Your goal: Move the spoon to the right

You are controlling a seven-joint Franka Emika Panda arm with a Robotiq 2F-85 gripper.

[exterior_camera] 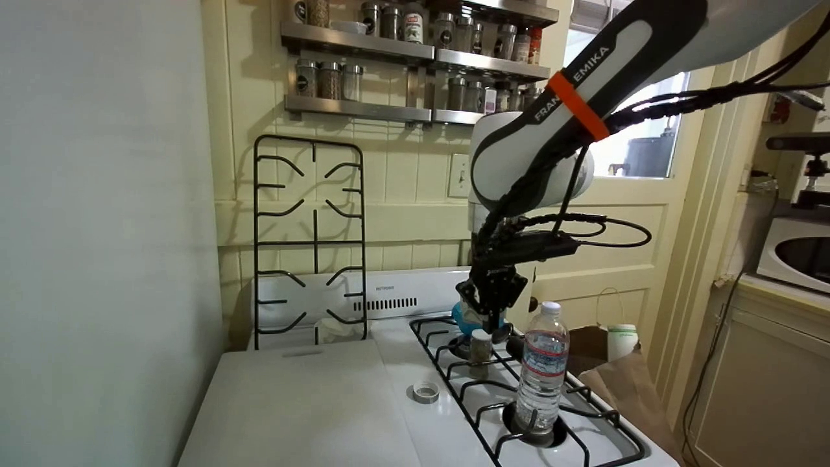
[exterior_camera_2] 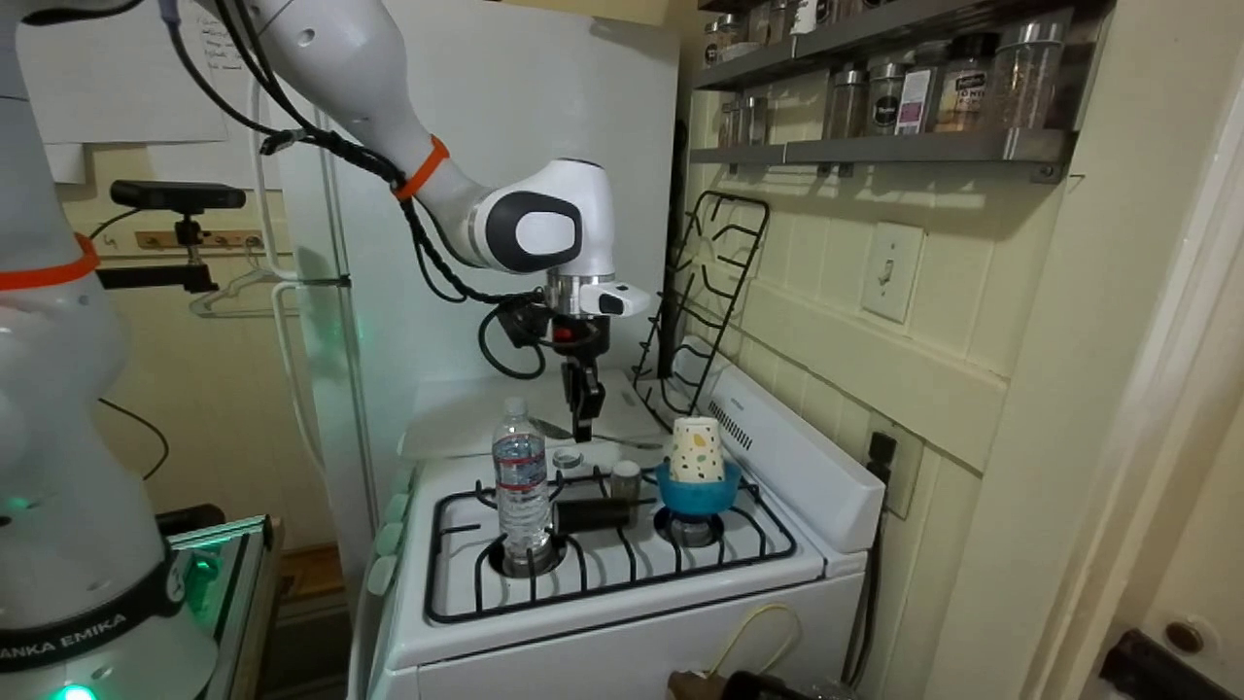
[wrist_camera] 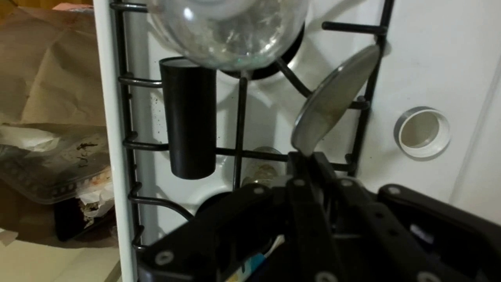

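The metal spoon (wrist_camera: 336,100) is held between the closed fingertips of my gripper (wrist_camera: 307,157) in the wrist view. Its bowl points away from the fingers, and its grip end is hidden by them there. In an exterior view the spoon's bowl (exterior_camera_2: 552,429) shows on one side of the gripper (exterior_camera_2: 583,428) and its thin handle reaches out on the other side. The spoon is in the air above the stove. In an exterior view the gripper (exterior_camera: 491,318) hangs pointing down behind the water bottle, with the spoon's bowl (exterior_camera: 502,334) partly visible beside the fingertips.
A tall water bottle (exterior_camera: 543,370) stands on the black grate (exterior_camera_2: 603,595). Near it are a black cylinder (wrist_camera: 190,121), a small jar (exterior_camera: 480,353), a white ring lid (exterior_camera: 425,392), and a blue bowl (exterior_camera_2: 698,489) with a patterned cup (exterior_camera_2: 696,449). A spare grate (exterior_camera: 310,243) leans against the wall.
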